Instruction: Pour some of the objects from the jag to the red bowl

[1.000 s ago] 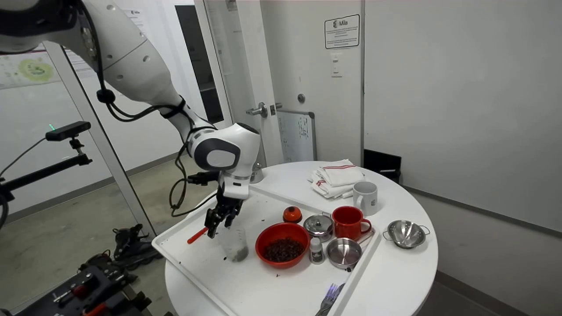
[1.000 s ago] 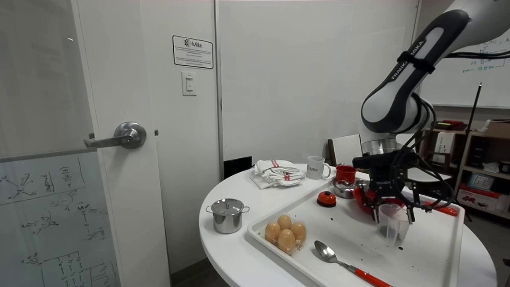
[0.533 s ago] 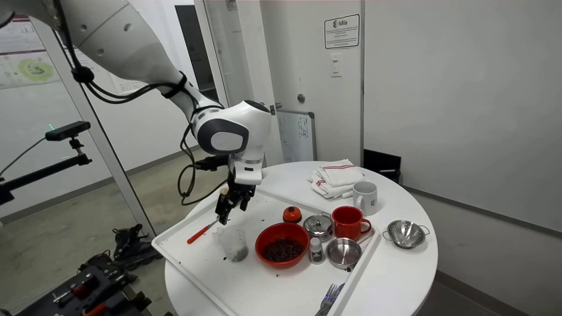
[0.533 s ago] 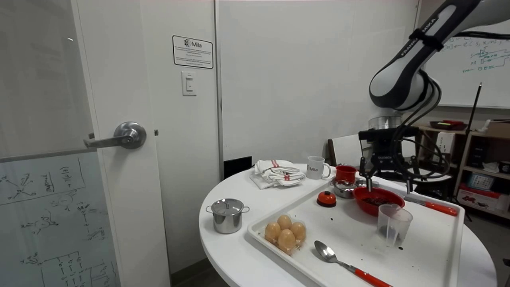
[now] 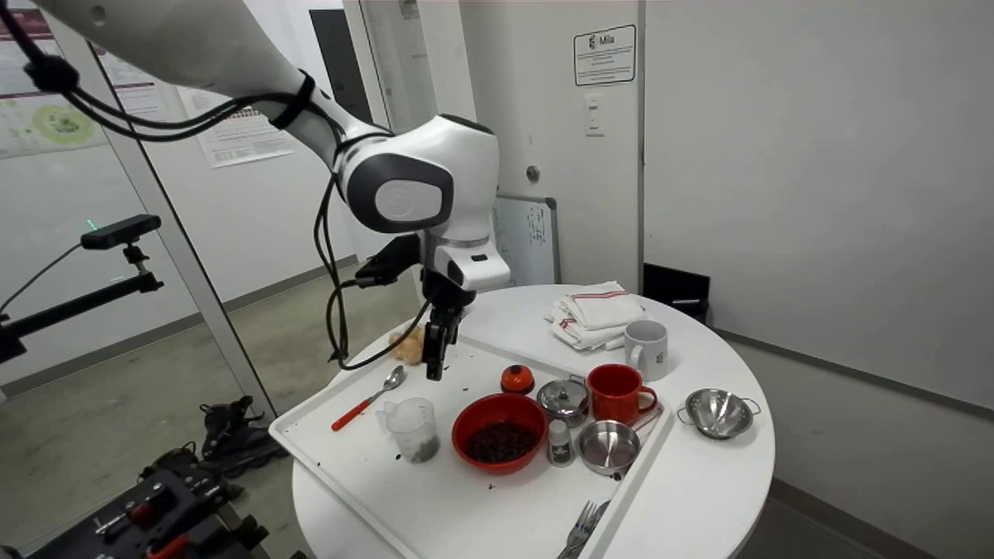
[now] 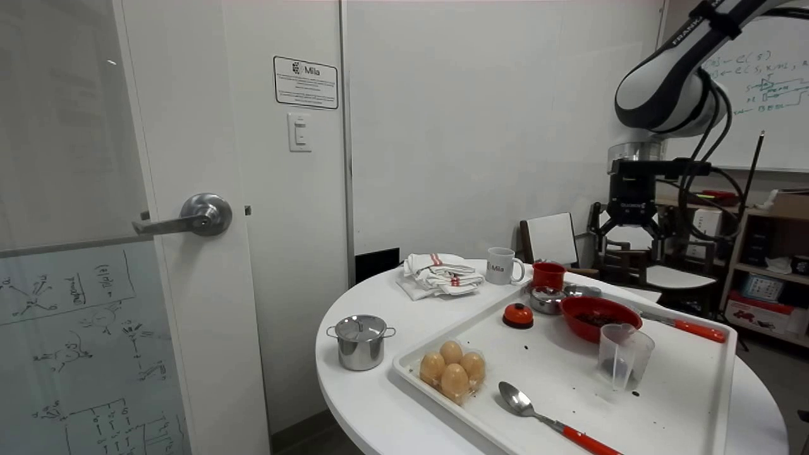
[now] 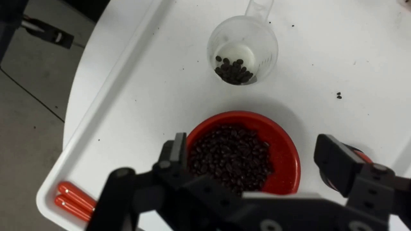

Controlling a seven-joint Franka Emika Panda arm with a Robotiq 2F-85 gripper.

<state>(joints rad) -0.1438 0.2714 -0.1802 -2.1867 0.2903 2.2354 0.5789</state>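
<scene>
The jag (image 5: 411, 427), a translucent plastic jug, stands upright on the tray beside the red bowl (image 5: 497, 468). The jag also shows in an exterior view (image 6: 626, 357). In the wrist view, the jag (image 7: 242, 35) holds a small heap of dark beans at its bottom. The red bowl (image 7: 284, 163) holds a large heap of dark beans (image 7: 229, 150). My gripper (image 7: 253, 154) is open and empty, its fingers wide apart. In both exterior views, the gripper (image 5: 435, 369) is raised well above the tray (image 6: 629, 243), apart from jag and bowl.
The white tray (image 5: 365, 497) also holds a spoon (image 6: 556, 424), eggs (image 6: 454, 373), an orange-red timer-like object (image 5: 516, 380), a lidded pot (image 5: 564, 400), a red mug (image 5: 616, 394), a shaker (image 5: 559, 444) and a metal pan (image 5: 609, 446). A few loose beans lie about.
The gripper was low with its fingers on either side of the jag. It has risen and moved away with fingers apart. The jag has stayed standing in the same spot.
</scene>
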